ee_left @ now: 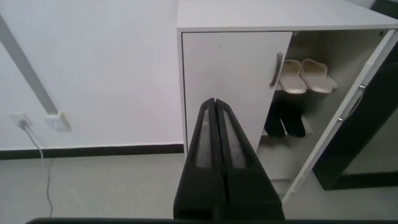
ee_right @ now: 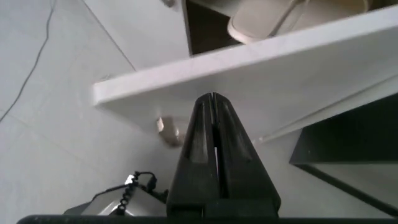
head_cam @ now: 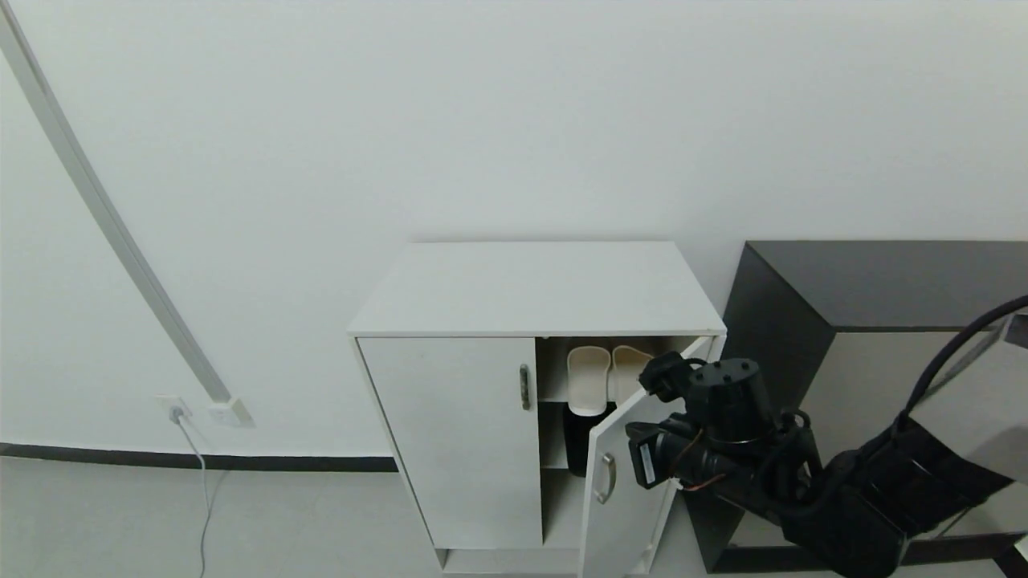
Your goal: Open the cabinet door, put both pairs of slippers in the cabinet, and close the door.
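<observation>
right gripper (head_cam: 654, 376) by top edge of ajar right door (head_cam: 626, 514); left door (head_cam: 450, 433) closed. cabinet (head_cam: 538, 289): 2 cream slippers (head_cam: 589, 377) upper shelf, 2 black slippers (head_cam: 580, 441) below. left wrist: left gripper (ee_left: 215, 102) fingers together. right wrist: fingers together, near door.

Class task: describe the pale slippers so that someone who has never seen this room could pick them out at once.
Find the white cabinet standing beside the dark unit. Behind its half-open door, look at the upper shelf: the cream slippers lie there side by side. The pair in the compartment below is black, so colour and height tell them apart.
</observation>
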Motion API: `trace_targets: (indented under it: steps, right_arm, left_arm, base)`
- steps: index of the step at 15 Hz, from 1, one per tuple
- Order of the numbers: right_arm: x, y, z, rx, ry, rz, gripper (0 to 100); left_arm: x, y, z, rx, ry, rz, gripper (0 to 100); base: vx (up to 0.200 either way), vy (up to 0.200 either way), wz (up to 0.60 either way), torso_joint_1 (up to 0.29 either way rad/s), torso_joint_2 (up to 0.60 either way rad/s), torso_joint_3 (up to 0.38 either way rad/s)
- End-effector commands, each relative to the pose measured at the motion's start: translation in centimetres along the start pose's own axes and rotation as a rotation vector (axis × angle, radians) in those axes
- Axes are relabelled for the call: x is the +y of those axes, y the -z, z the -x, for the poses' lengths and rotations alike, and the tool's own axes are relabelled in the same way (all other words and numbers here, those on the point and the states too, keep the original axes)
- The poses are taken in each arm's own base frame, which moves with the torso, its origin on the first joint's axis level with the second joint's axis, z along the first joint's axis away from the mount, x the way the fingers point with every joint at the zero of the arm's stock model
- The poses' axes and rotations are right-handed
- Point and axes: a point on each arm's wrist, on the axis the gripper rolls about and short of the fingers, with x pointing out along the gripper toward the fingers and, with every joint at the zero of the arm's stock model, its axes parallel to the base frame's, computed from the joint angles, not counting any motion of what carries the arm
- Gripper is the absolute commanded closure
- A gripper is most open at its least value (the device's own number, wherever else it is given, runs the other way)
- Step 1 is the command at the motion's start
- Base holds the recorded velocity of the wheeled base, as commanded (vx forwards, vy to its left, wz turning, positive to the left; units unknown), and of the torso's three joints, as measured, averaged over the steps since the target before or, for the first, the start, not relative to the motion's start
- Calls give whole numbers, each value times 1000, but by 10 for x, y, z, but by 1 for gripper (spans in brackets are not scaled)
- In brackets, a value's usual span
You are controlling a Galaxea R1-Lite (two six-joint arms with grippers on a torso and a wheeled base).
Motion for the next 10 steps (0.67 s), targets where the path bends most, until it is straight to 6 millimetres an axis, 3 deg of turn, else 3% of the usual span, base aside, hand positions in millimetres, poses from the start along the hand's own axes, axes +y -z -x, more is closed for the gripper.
trace_targets:
  steps: [1, 10]
  right_arm:
    - [-7, 4, -22, 13, 26, -11, 100]
    - [-8, -12, -81, -74, 42, -27, 100]
  left_arm:
    - [0, 0, 0, -1, -1, 1, 100]
    - [0, 0, 0, -1, -1, 2, 100]
  base:
    - [0, 0, 0, 0, 0, 0]
    - [0, 0, 0, 0, 0, 0]
